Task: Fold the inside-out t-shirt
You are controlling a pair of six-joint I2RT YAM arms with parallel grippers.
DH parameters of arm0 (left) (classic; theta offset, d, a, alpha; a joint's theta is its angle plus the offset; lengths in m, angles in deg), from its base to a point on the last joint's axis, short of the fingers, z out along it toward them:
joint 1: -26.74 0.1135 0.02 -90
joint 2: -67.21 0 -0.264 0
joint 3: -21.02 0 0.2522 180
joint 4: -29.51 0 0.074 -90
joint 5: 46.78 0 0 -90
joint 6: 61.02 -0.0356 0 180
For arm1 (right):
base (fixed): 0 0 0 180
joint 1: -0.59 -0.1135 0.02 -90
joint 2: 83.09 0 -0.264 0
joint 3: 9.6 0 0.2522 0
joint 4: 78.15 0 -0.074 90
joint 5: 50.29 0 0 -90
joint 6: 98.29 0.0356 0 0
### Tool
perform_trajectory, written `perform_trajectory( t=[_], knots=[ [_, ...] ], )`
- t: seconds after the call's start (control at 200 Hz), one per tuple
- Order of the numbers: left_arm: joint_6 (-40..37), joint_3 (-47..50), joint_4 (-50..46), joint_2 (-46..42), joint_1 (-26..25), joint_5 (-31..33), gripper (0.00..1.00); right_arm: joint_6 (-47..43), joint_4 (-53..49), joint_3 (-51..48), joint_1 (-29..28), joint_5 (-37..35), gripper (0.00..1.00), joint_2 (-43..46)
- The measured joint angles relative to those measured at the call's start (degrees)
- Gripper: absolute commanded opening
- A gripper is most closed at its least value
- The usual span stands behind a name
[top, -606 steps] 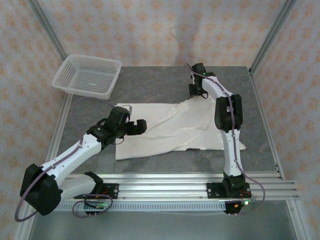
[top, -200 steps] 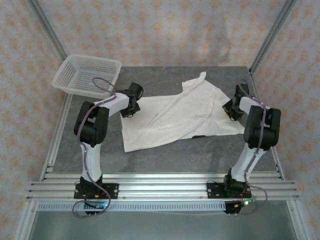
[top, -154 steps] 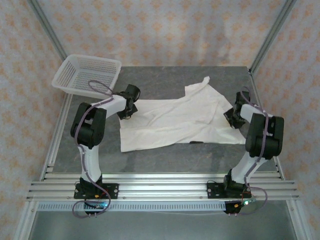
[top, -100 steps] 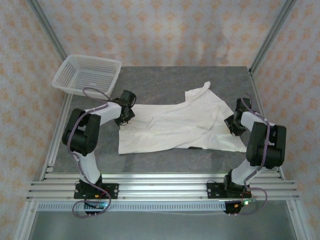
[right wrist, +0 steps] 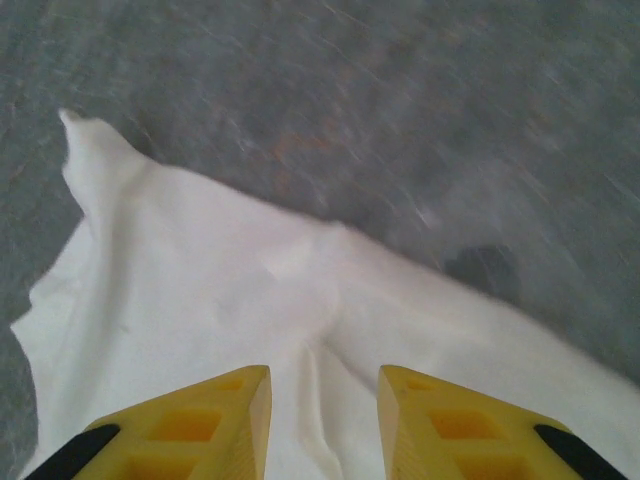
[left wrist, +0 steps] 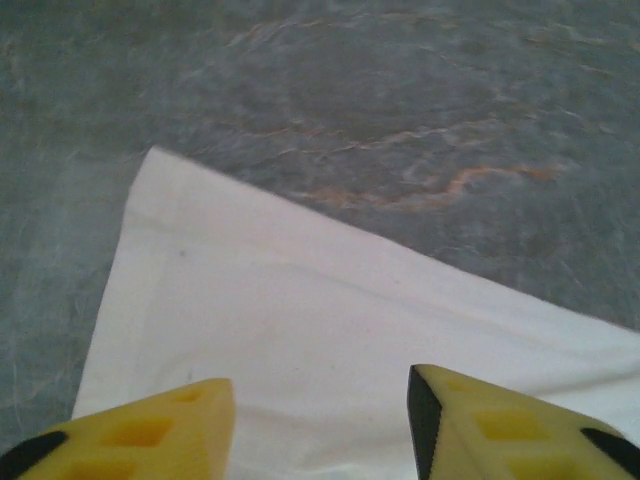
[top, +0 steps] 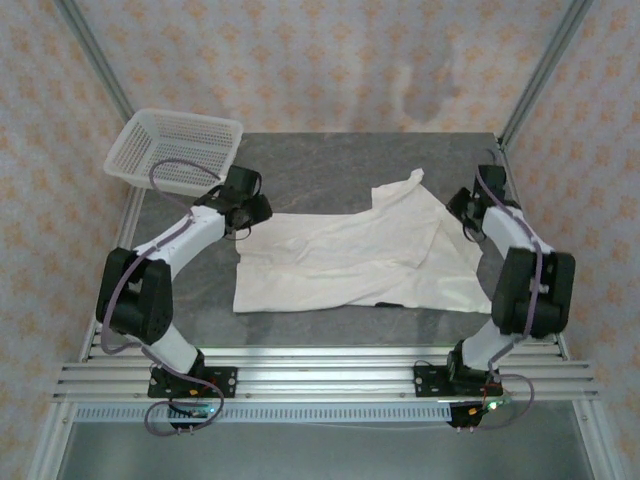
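Top external showed the inside-out t-shirt (top: 350, 262) spread across the middle of the table (top: 330, 160), left gripper (top: 254, 210) and right gripper (top: 466, 212) parted and empty over its far corners, seemingly so it lay flat for the first fold.

right wrist cam smeared: t-shirt (right wrist: 200, 290) edge soft, dark patch (right wrist: 480, 268) ahead of right gripper (right wrist: 325, 400) unreadable; t-shirt cut off by frame edge beneath left gripper (left wrist: 320, 410) too
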Motion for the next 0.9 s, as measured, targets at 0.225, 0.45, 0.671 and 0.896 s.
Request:
perform_trajectory(
  t=[0.225, 0.45, 0.671, 0.896],
  knots=[
    [-3.85, 0.96, 1.27, -2.95, 0.0, -2.8, 0.72, -8.48, -4.46, 18.78, -1.57, 0.5, 0.46, -17.31],
    [-7.3, 3.02, 1.01, -7.1, 0.0, -2.95, 0.9, -15.39, -14.6, 29.79, -4.26, -0.76, 0.51, -26.84],
    [-9.14, 3.02, -0.52, -7.54, 0.0, -2.36, 0.95, -18.8, -21.66, 36.26, -4.79, -1.01, 0.39, -32.76],
    [-9.27, 0.17, -4.44, -4.46, 0.0, 0.85, 0.94, -19.34, -23.61, 39.34, -4.79, -0.87, 0.0, -34.62]
  ],
)
